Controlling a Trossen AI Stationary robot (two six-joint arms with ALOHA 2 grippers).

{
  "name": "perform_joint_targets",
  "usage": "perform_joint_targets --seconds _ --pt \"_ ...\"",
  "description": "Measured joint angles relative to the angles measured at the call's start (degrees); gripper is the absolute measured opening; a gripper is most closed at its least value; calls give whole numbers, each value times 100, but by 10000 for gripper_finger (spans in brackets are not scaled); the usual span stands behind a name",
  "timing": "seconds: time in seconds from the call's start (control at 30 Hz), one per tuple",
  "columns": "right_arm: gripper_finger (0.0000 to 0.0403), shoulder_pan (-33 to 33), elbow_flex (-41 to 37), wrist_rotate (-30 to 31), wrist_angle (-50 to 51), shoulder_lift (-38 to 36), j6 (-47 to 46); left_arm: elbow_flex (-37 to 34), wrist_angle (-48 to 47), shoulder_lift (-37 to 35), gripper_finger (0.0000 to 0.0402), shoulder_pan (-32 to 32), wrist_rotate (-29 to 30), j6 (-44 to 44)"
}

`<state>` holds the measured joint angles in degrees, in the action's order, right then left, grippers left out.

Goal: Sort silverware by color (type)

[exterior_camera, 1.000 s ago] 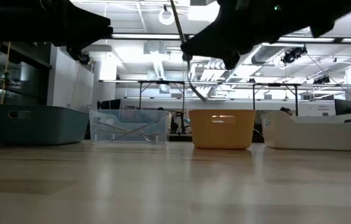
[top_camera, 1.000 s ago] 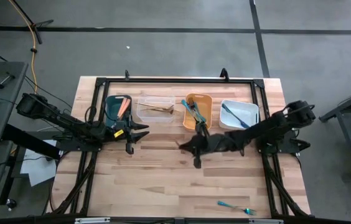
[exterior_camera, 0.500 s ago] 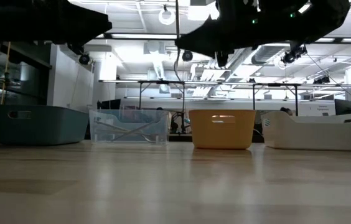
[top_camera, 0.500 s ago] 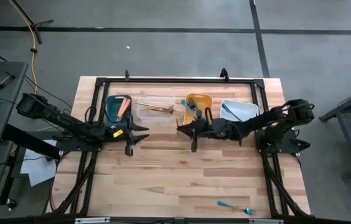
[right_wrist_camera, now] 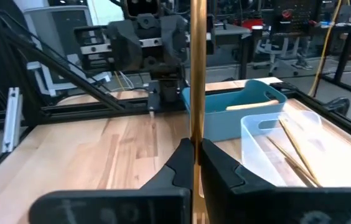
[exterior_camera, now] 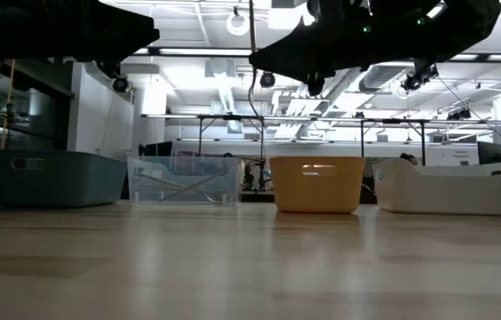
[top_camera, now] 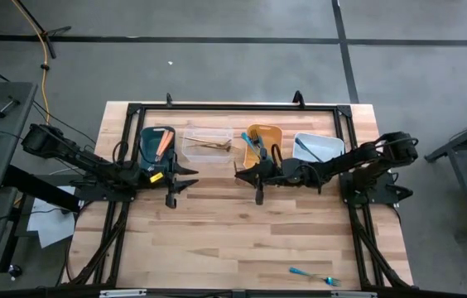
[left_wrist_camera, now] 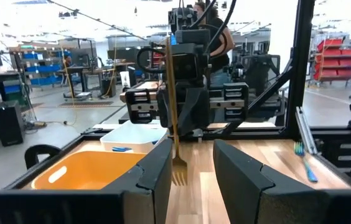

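Note:
My right gripper (top_camera: pixel 238 171) hovers in front of the gap between the clear bin (top_camera: pixel 207 146) and the orange bin (top_camera: pixel 264 145), shut on a gold fork (left_wrist_camera: pixel 174 112). The fork stands upright with its tines (left_wrist_camera: pixel 178 174) pointing down. My left gripper (top_camera: pixel 190 175) waits open in front of the teal bin (top_camera: pixel 157 142), facing the fork, with nothing between its fingers (left_wrist_camera: pixel 157 180). Gold utensils (top_camera: pixel 210 145) lie in the clear bin. My right gripper pinches the gold fork's handle (right_wrist_camera: pixel 196 134) between its two fingers. The fingers lie level, come from the table's right side and cross the handle. The fork hangs upright, tines down, lifted clear of the table, with a long stretch of handle standing above the fingers.
Four bins stand in a row along the far edge: teal, clear, orange and white (top_camera: pixel 318 149). A teal-blue utensil (top_camera: pixel 315 275) lies alone near the table's front right corner. The wood between the arms and the near edge is otherwise bare.
My right gripper has gone toward the far edge and a little left with the fork, then held still. The fork, slanted a second ago, now stands upright. It stays shut on the fork.

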<state>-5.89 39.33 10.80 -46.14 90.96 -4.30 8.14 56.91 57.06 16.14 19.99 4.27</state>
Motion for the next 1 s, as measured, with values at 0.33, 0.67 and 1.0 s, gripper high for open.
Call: perform_joint_targets --seconds 0.33,0.67,1.0 --pt "5 -11 0 -34 -42 0 -19 0 -2 0 111 0 2 -115" --pt "5 -11 0 -215 -31 2 -19 0 -2 0 111 0 6 -132" --pt "5 -13 2 -228 -5 2 -19 0 -2 0 111 0 11 -211"
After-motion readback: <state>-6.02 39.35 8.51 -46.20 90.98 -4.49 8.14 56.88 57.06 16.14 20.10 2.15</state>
